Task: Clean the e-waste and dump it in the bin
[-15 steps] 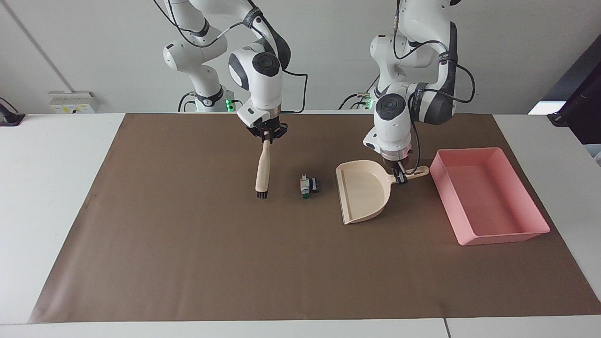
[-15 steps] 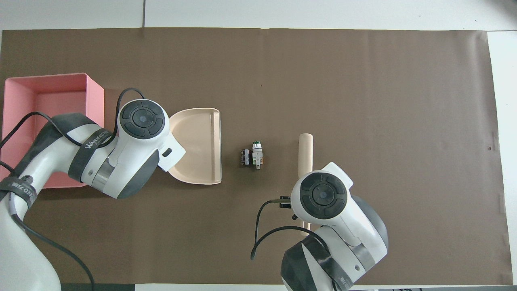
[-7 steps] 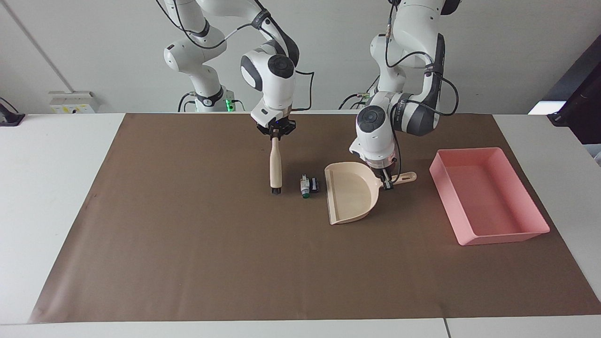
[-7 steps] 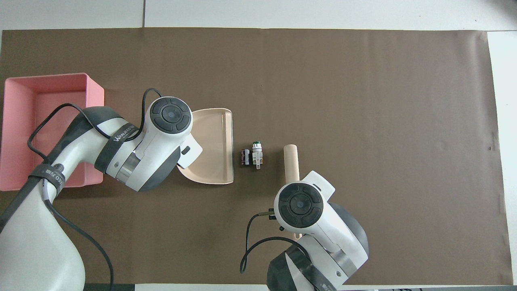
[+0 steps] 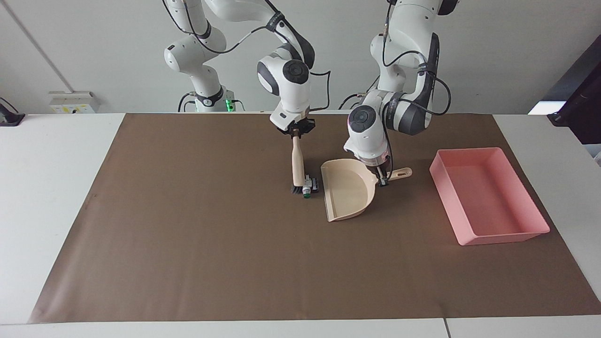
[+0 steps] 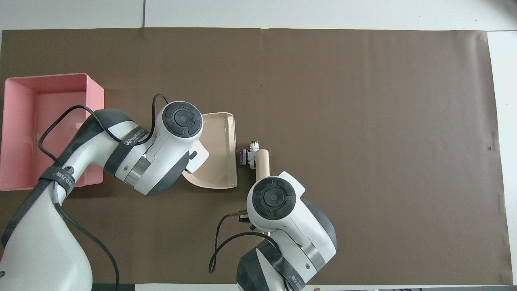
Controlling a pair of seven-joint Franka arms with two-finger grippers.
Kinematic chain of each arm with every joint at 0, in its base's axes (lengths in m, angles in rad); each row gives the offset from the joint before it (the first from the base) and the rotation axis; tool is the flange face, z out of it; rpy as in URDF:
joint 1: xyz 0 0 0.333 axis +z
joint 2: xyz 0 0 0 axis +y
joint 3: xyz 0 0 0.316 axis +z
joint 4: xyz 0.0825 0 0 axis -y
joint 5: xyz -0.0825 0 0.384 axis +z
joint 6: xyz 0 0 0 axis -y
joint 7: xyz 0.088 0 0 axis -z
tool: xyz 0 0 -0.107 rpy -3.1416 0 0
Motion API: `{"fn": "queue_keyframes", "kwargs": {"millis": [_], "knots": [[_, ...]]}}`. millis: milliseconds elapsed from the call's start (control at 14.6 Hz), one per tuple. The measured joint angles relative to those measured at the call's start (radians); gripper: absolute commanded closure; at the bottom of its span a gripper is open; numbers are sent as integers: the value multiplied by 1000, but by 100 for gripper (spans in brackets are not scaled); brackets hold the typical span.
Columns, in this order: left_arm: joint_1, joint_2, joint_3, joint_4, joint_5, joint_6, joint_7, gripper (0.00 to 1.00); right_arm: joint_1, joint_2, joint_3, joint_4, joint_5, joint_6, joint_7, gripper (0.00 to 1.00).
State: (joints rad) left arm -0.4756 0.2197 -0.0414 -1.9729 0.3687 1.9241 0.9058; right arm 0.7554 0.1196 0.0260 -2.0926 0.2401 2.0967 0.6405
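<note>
In the facing view, the right gripper (image 5: 295,133) is clamped on the top of a wooden brush (image 5: 297,163), which is held nearly level with its dark bristles down on the brown mat (image 5: 188,234), touching the e-waste (image 5: 310,186). The two tiny pieces lie between the bristles and the open lip of the beige dustpan (image 5: 347,190), just beside that lip. The left gripper (image 5: 382,180) is closed on the dustpan's handle and holds the pan low on the mat. The pink bin (image 5: 488,199) sits empty toward the left arm's end of the table, well apart from the pan. In the overhead view, the brush (image 6: 262,161) partly covers the e-waste (image 6: 248,155), which lies right at the dustpan's (image 6: 218,149) straight edge; both grippers are hidden under their wrists here, and the bin (image 6: 24,89) shows beside the left arm. The step in hand looks like the sweep itself. The next move probably calls for a short, flat stroke toward the pan, with the lip kept pressed down so the pieces ride in and do not slip beneath.
</note>
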Motion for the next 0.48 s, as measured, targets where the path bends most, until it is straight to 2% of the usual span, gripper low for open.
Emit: {"fn": "queue_keyframes", "kwargs": {"millis": [206,480], "knots": [[-3,1,0,-1,0,-11,-8,100,17,83,3,70,119,97,0,100],[-3,2,2,-5,0,-9,-8,100,23,103,3,128,182,116,0,100]]}}
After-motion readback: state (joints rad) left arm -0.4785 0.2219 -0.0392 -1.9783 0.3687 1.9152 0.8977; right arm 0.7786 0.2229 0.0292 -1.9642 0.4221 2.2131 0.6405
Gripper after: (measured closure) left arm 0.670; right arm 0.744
